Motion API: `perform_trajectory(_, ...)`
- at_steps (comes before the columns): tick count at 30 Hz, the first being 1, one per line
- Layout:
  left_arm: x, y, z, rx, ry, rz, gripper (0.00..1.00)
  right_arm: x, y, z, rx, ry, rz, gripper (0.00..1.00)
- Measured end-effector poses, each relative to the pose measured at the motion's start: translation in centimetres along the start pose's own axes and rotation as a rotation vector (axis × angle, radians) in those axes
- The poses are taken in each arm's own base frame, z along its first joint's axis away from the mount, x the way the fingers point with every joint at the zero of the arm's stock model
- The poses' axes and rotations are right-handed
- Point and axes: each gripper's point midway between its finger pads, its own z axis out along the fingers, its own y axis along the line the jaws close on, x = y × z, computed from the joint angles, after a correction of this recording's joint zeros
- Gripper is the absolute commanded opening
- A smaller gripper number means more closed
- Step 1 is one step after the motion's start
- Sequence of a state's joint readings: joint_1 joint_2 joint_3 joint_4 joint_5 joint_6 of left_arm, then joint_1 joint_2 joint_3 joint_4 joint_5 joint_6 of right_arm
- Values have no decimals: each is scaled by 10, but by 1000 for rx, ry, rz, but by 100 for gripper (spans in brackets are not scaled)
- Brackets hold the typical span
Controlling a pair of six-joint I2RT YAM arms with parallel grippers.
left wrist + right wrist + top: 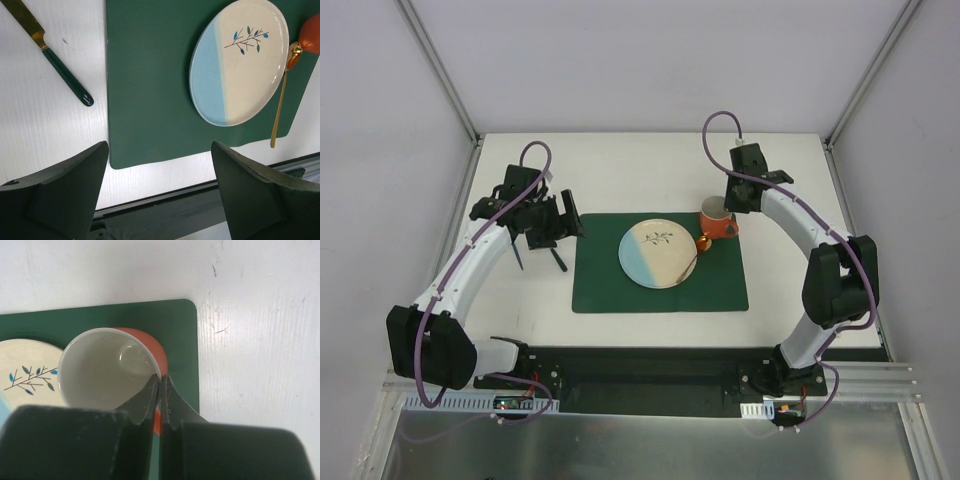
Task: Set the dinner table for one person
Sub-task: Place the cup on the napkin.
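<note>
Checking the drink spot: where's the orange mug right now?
In the top view, the orange mug stands right of centre on the far right corner of the green placemat, beside the plate and gold spoon, its rim pinched by the right gripper.

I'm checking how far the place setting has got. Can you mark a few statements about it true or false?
The knife lies on the placemat. False: it lies on the white table, beside the placemat.
The right gripper pinches the mug by its rim. True.
The left gripper holds the spoon. False: it is open and empty; the spoon lies by the plate.
The mug is empty. True.
The plate is on the placemat. True.
</note>
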State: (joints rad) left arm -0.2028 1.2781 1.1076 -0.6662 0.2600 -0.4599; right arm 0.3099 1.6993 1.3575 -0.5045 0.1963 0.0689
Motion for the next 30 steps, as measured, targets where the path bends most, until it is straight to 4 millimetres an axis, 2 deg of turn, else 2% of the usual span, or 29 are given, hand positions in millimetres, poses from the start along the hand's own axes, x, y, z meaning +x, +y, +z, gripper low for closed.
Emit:
perform_trajectory(8,4,3,5,-9,20,-5,84,-15,-10,5,9,-49,25,1)
perform_trajectory(17,5,6,10,-18,36,-8,84,-36,-13,-1,5,-95,38,1)
perform_trajectory(30,7,8,15,-27,53,-10,84,-29,-16,14,10,-58,41,1)
